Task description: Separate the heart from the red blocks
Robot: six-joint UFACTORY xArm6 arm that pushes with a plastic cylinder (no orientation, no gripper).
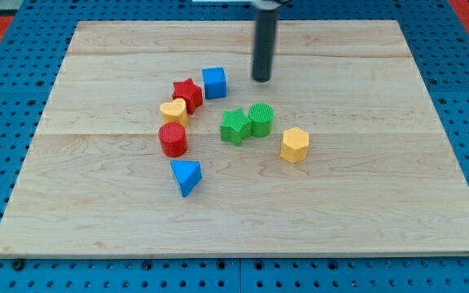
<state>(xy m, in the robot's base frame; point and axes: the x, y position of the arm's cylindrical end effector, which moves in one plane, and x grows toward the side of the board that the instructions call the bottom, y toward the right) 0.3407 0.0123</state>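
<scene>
The yellow heart point(173, 111) lies left of the board's middle, touching the red star point(188, 93) above and to its right, and the red cylinder point(173, 139) just below it. My tip point(262, 79) stands on the board toward the view's top, to the right of the blue cube point(214, 82) and above the green blocks. It touches no block and is well to the right of the heart.
A green star point(234, 126) and a green cylinder point(260, 119) sit side by side at the middle. A yellow hexagonal block point(295, 145) lies to their lower right. A blue triangular block point(186, 176) lies below the red cylinder. The wooden board point(96, 212) rests on a blue pegboard.
</scene>
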